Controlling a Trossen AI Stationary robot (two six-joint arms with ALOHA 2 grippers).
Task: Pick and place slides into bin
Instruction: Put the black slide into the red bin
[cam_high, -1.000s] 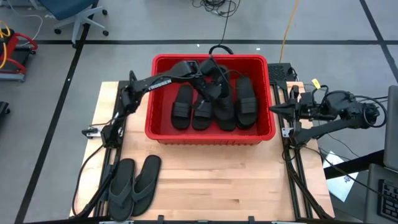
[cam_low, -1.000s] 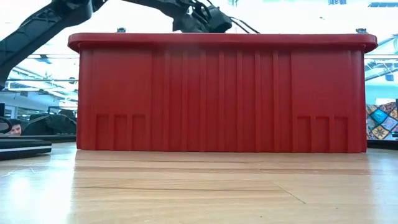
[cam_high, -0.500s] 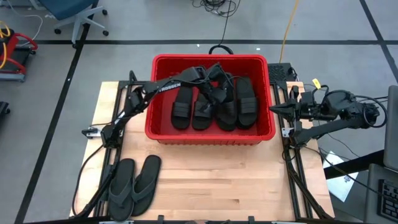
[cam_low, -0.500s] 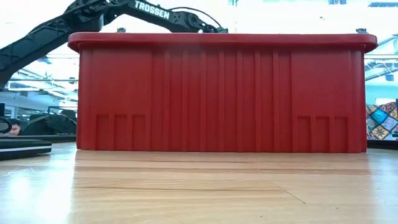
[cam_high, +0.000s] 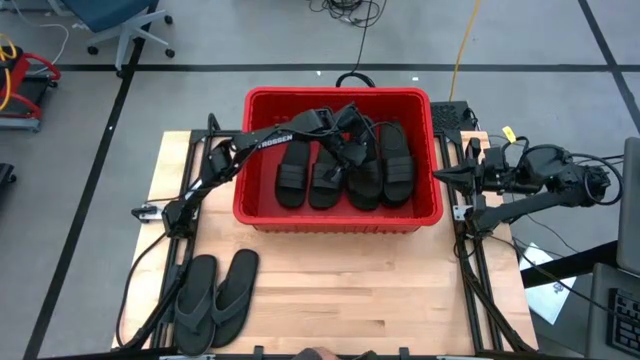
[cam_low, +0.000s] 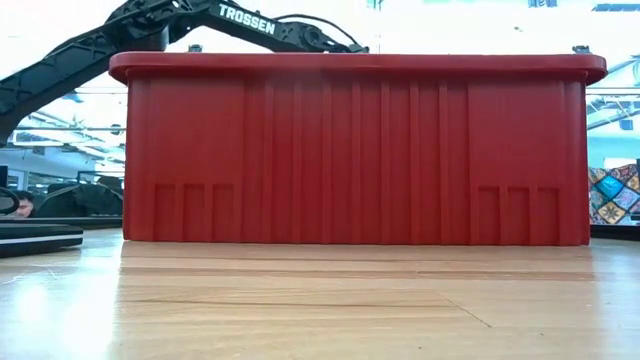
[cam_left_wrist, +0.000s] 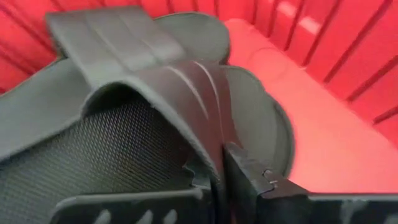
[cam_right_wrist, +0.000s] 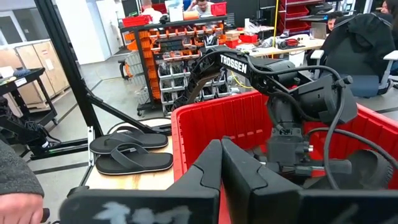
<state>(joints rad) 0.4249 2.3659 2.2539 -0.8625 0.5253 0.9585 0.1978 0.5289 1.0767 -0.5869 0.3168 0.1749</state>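
While four slides (cam_high: 345, 165) lie side by side in the red bin (cam_high: 338, 221), long ways running top to bottom, the left end effector (cam_high: 347, 150) reaches among them. It pinches one slide's strap. The right end effector (cam_high: 443, 175) waits clenched at the frame's right, and two thong slides (cam_high: 215, 298) lie on the table (cam_high: 360, 290) at lower left.

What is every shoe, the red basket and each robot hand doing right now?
Red bin: upright on the table, holding slides.
Slides in the bin: four flat in a row, one of them at the left gripper.
Thong slides: two side by side on the table, outside the bin.
Left gripper: down in the bin, pinching a slide's strap.
Right gripper: shut, empty, waiting beside the bin.
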